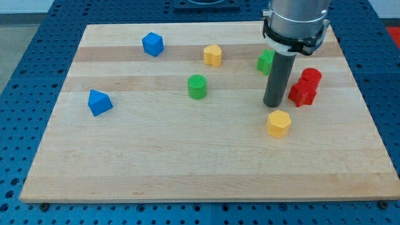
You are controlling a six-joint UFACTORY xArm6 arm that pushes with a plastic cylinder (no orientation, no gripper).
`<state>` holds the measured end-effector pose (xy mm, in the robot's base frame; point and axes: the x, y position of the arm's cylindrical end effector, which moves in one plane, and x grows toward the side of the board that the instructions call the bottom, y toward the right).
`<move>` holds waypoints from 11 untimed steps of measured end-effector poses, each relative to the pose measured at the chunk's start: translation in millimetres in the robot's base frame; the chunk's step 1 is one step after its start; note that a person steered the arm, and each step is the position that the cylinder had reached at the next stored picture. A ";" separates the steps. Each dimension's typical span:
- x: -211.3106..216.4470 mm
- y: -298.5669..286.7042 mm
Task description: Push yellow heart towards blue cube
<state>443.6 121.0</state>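
Observation:
The yellow heart [213, 55] lies near the view's top, at the middle of the board. The blue cube [152, 44] lies to its left, a little nearer the top edge. My tip [273, 104] rests on the board well to the right of and below the heart, not touching it. The tip stands just above a yellow hexagonal block [279, 123] and just left of the red blocks.
A green cylinder [197, 86] lies below the heart. A green block [265, 61] is partly hidden behind the rod. Two red blocks [310, 77] [302, 94] lie close together right of the tip. A blue wedge-like block [99, 102] lies at the left.

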 end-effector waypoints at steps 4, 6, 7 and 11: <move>-18.1 -34.4; -99.0 -81.3; -111.8 -53.2; -125.2 -164.4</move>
